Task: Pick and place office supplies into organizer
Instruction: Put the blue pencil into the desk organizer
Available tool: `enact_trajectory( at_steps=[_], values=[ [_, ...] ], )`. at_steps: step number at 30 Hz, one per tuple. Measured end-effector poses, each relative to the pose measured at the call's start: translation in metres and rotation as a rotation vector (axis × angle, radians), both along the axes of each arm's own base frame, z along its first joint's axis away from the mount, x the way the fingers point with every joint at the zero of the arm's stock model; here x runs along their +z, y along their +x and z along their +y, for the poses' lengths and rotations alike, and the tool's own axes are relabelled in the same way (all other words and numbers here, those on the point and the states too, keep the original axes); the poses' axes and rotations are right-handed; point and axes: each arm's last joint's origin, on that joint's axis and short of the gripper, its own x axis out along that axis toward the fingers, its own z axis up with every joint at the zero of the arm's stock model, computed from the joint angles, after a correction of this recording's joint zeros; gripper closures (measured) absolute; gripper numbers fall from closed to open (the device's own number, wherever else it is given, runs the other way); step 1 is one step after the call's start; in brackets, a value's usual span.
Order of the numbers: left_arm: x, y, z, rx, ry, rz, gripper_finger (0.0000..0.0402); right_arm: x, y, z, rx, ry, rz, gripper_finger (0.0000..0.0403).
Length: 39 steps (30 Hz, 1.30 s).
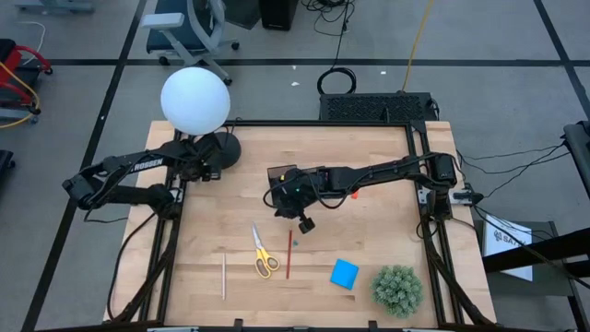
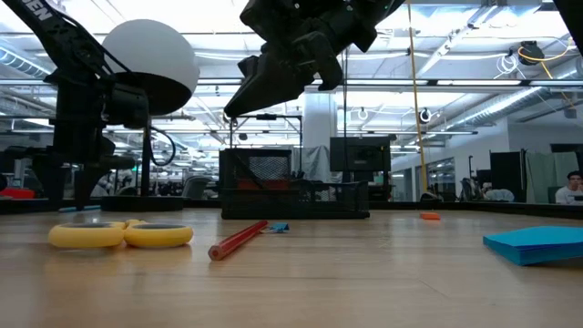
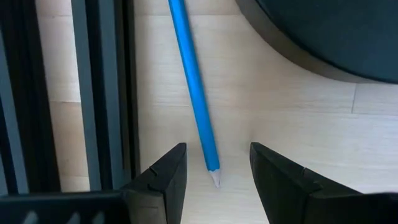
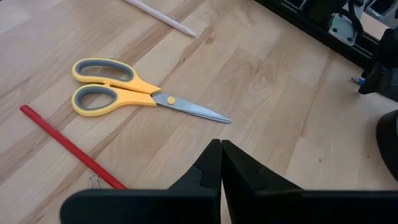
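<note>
One scissors (image 1: pixel 264 254), three pencils (image 1: pixel 289 254), one notepad (image 1: pixel 345 274), one organizer (image 1: pixel 280 174).

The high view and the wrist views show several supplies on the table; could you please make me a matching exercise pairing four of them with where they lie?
Things:
1. scissors
2. blue notepad
3. blue pencil
4. red pencil

Places:
A. beside the green plant ball
B. between the open fingers of the left gripper, by the lamp base
C. directly right of the scissors in the high view
D. between the pale pencil and the red pencil

Pairs: 1-D, 2-A, 3-B, 4-C
</note>
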Motion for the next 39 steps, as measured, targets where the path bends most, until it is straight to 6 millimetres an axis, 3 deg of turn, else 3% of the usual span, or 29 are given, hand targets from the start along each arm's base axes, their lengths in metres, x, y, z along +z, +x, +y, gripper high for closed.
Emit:
enact_trajectory(
  at_steps=[8, 15, 25, 39],
  values=[
    [-0.001, 0.000, 0.000, 0.002, -0.001, 0.004, 0.0232, 0.001, 0.000, 0.000, 0.000, 0.000, -0.007, 0.0403],
    [-0.014, -0.001, -0.001, 0.007, -0.015, 0.003, 0.0232, 0.001, 0.000, 0.000, 0.000, 0.000, -0.007, 0.0403],
    [-0.012, -0.002, -0.003, 0.010, -0.005, -0.005, 0.0233, 0.000, 0.000, 0.000, 0.000, -0.001, -0.007, 0.0403],
    [-0.012, -0.001, -0.002, -0.030, -0.002, -0.008, 0.0337, 0.003, 0.002, 0.002, 0.004, -0.001, -0.036, 0.0403]
  ],
)
